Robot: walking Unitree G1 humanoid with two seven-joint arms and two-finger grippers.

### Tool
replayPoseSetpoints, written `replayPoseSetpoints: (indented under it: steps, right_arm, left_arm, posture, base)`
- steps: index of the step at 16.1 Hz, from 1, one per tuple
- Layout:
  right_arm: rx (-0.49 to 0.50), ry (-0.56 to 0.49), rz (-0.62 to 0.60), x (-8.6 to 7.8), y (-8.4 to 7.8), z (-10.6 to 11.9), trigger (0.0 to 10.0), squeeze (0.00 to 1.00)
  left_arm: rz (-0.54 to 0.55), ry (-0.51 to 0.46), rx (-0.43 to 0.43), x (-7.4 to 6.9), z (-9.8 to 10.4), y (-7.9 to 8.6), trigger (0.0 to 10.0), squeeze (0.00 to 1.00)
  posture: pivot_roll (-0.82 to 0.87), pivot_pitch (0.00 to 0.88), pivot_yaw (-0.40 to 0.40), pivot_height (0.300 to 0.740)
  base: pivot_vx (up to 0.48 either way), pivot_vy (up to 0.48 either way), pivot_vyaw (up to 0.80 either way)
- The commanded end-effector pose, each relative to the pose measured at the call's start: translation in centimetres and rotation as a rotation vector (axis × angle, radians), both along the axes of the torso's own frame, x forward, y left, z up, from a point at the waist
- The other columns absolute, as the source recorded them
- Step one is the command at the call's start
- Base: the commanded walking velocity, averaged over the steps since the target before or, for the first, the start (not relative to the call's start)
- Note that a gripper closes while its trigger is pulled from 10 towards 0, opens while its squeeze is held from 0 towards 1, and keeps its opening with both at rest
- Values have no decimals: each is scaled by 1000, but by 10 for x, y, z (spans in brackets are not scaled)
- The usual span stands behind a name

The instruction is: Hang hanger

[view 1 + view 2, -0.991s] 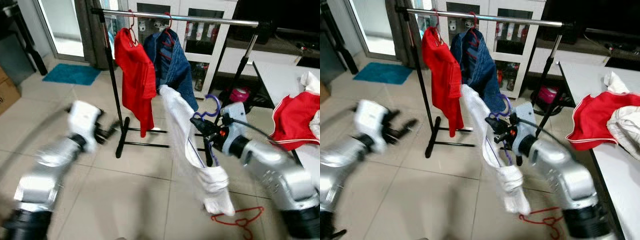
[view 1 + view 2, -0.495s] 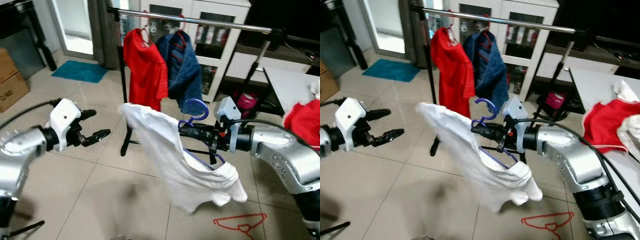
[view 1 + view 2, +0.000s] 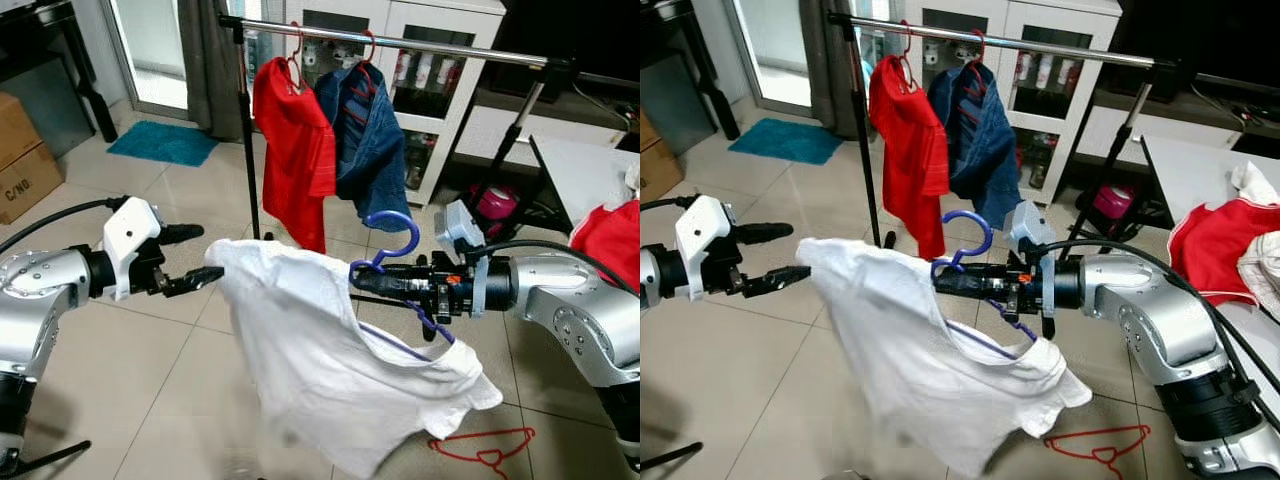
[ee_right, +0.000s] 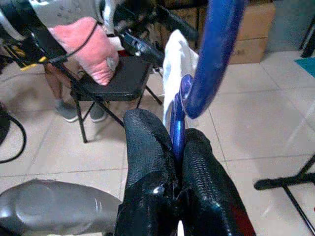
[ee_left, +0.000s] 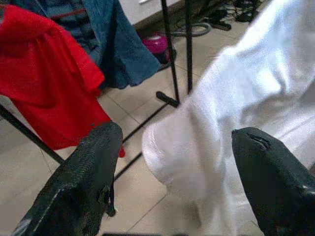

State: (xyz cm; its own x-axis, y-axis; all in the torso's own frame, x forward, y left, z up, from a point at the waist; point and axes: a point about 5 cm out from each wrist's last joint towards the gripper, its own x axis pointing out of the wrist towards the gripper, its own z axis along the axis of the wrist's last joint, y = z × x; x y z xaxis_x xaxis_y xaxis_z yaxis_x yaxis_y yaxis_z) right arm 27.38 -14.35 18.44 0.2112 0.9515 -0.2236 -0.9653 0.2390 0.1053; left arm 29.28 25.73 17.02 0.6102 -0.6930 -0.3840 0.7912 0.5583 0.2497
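Observation:
A blue hanger [image 3: 394, 233] carries a white T-shirt [image 3: 310, 350] that sags toward the floor. My right gripper [image 3: 365, 282] is shut on the hanger's neck just under the hook, pointing to my left; the right wrist view shows the hanger [image 4: 216, 54] pinched between the pads [image 4: 147, 147]. My left gripper [image 3: 204, 254] stands open at the shirt's far shoulder. In the left wrist view the shirt's sleeve [image 5: 197, 147] lies between the spread fingers [image 5: 88, 182]. Behind, the clothes rail [image 3: 450, 47] holds a red shirt [image 3: 295, 150] and a denim garment [image 3: 370, 150].
A red hanger [image 3: 485, 447] lies on the tiles at the lower right. A white table [image 3: 585, 165] with a red garment [image 3: 612, 232] stands at the right. A cardboard box [image 3: 25, 160] and a teal mat [image 3: 165, 145] are at the left. The rail's black stand [image 3: 248, 150] rises behind the shirt.
The shirt has swung out to my left, and its shoulder now reaches my left gripper, which has moved a little to my left. The right gripper keeps its hold on the hanger.

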Motion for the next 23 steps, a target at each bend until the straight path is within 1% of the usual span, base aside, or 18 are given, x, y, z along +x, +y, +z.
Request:
replayPoseSetpoints:
  steps: [1, 2, 5, 14, 19, 22, 23]
  right_arm:
    - [34, -26, 14, -2, -5, 12, 10000, 0]
    - [40, -25, 16, -1, -5, 13, 10000, 0]
    - [60, -22, 31, -2, -3, 15, 10000, 0]
    - [73, -22, 40, -3, -4, 17, 10000, 0]
    - [80, -27, 40, -3, -4, 18, 10000, 0]
    - [83, -30, 37, -3, -3, 18, 10000, 0]
    - [84, -31, 31, -3, -3, 18, 10000, 0]
  left_arm:
    - [-29, 31, 10, -3, -2, 2, 3843, 0]
    - [-43, 52, -7, -5, -4, 1, 0, 0]
    - [-63, 79, -15, -7, -10, 0, 0, 0]
    - [-50, 31, -57, 0, -10, -3, 0, 0]
    - [-5, -25, -54, 6, -9, -2, 0, 0]
    - [34, -59, -75, 9, -7, 1, 0, 0]
    - [73, -74, -105, 10, -6, 4, 0, 0]
  posture:
    - [-95, 0, -23, 740]
    - [-93, 0, -24, 740]
    - [-91, 0, -27, 740]
    - [-98, 0, -29, 740]
    - [-96, 0, -32, 740]
    - [-96, 0, -32, 740]
    - [-96, 0, -31, 740]
  base:
    - [0, 0, 0]
    - [0, 0, 0]
    - [0, 0, 0]
    - [0, 0, 0]
    - [0, 0, 0]
    - [0, 0, 0]
    - [0, 0, 0]
